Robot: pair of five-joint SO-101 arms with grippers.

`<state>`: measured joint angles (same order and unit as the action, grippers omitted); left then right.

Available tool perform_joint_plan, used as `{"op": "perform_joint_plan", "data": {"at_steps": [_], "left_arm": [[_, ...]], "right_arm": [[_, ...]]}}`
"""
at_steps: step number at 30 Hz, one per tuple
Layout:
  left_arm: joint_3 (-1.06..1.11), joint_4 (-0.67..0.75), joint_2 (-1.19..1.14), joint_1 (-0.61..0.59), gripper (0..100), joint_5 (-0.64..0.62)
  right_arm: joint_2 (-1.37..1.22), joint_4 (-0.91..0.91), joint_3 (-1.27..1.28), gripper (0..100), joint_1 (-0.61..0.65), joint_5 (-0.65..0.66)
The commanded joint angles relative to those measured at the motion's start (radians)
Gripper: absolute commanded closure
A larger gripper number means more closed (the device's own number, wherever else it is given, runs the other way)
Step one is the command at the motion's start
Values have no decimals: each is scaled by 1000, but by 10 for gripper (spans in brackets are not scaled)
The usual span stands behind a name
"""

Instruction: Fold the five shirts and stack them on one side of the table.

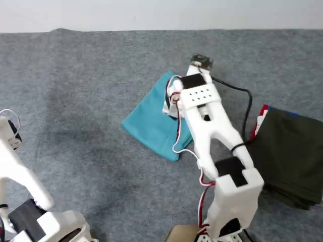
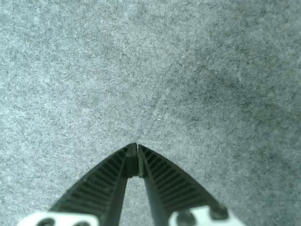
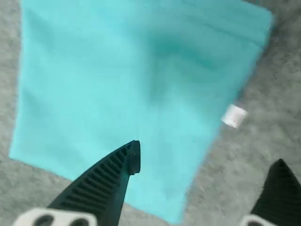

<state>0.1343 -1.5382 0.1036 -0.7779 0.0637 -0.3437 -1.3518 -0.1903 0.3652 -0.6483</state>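
The folded teal shirt (image 1: 154, 123) is laid mid-table, well apart from the stack (image 1: 290, 151) at one side. The right gripper (image 3: 207, 160) is held over it, fingers spread, nothing grasped. The left gripper (image 2: 137, 148) is clenched empty above bare table (image 1: 75, 75). If only the top layer is pinched, the fold could be pulled open.

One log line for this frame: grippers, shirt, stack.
left gripper: shut, over table | right gripper: open, above folded teal shirt | shirt stack: at table edge, dark on top
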Motion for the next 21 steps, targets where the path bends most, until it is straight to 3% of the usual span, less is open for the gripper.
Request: {"op": "perform_joint_plan", "data": {"at_steps": [1,18,21], "left_arm": [[-4,-2,44,5,995,-5],[44,77,48,5,995,2],[44,77,46,5,995,3]], "right_arm": [[-33,39,-107,575,24,-9],[-318,117,-255,577,58,-17],[-386,165,-255,636,54,-17]]}}
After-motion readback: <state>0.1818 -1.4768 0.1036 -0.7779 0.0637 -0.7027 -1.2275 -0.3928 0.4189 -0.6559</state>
